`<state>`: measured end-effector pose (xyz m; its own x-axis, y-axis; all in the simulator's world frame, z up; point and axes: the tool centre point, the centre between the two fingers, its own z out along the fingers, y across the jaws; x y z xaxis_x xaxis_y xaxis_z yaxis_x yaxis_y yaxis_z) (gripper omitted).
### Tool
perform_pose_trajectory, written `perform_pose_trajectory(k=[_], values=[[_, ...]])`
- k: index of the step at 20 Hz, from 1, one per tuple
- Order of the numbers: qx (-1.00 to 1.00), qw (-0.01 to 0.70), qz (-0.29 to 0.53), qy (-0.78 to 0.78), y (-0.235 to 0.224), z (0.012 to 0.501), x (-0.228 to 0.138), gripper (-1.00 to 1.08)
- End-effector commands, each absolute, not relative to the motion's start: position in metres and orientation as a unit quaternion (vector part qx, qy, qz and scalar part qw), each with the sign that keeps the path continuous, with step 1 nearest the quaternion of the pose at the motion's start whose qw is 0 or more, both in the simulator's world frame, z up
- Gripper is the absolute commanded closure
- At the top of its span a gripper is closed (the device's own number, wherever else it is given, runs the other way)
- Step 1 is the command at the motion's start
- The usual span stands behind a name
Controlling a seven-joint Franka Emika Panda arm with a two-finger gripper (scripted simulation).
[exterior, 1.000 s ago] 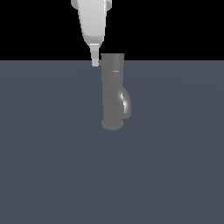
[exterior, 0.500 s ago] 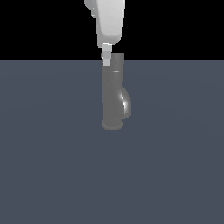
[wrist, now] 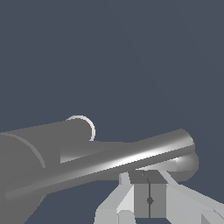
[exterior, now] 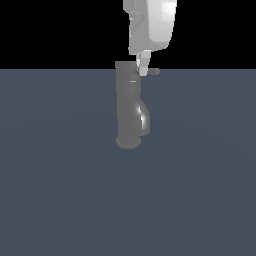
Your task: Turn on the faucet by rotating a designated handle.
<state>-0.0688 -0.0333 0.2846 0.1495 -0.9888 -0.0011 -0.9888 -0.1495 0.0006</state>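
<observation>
A: Where's the faucet (exterior: 130, 107)?

B: It stands upright on the dark desk (exterior: 60, 190), near the middle of the exterior view, spout bulge toward 3 o'clock.

A: And the handle (exterior: 154, 71)?

B: A thin grey lever sticking out of the cap toward 3 o'clock, level.

A: The claw (exterior: 143, 70)?

B: It hangs from 12 o'clock, tips right against the handle beside the cap. In the wrist view the claw (wrist: 149, 199) has its fingers pressed together, nothing between them, beside the lever (wrist: 127, 159).

faucet (exterior: 131, 107) upright on floor (exterior: 60, 190), claw (exterior: 143, 70) at handle (exterior: 154, 71) beside its cap
</observation>
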Motion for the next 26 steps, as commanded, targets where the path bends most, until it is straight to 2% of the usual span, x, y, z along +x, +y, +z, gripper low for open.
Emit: perform_pose_trajectory(k=[1, 5, 6, 7, 26], values=[[-0.749, 0.000, 0.000, 0.663, -0.061, 0.285, -0.067, 1.08], [-0.748, 0.000, 0.000, 0.664, -0.081, 0.285, -0.064, 1.08], [-0.748, 0.000, 0.000, 0.664, -0.081, 0.285, -0.064, 1.08], [-0.759, 0.001, 0.001, 0.651, -0.059, 0.285, -0.063, 1.08], [-0.754, 0.000, 0.000, 0.657, -0.095, 0.285, -0.020, 1.08]])
